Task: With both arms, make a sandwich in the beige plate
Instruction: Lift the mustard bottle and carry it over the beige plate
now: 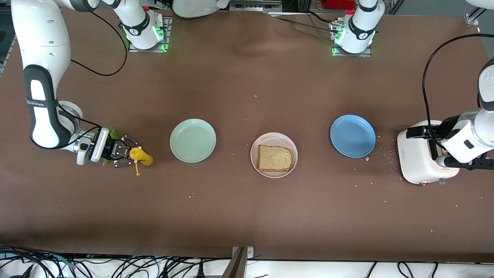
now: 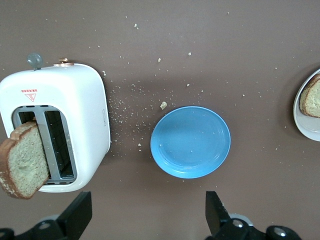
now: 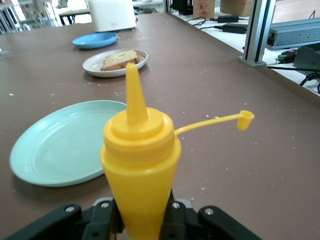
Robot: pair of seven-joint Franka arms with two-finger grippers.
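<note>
One bread slice lies in the beige plate at the table's middle. A second slice sticks out of a slot of the white toaster at the left arm's end. My left gripper hangs open over the toaster, its jaws wide apart with nothing between them. At the right arm's end, my right gripper is closing on the yellow squeeze bottle, with the pads on both sides of its body. Green lettuce peeks out beside that wrist.
A mint-green plate lies between the bottle and the beige plate. A blue plate lies between the beige plate and the toaster. Crumbs are scattered round the toaster and the blue plate. The bottle's cap hangs out on its strap.
</note>
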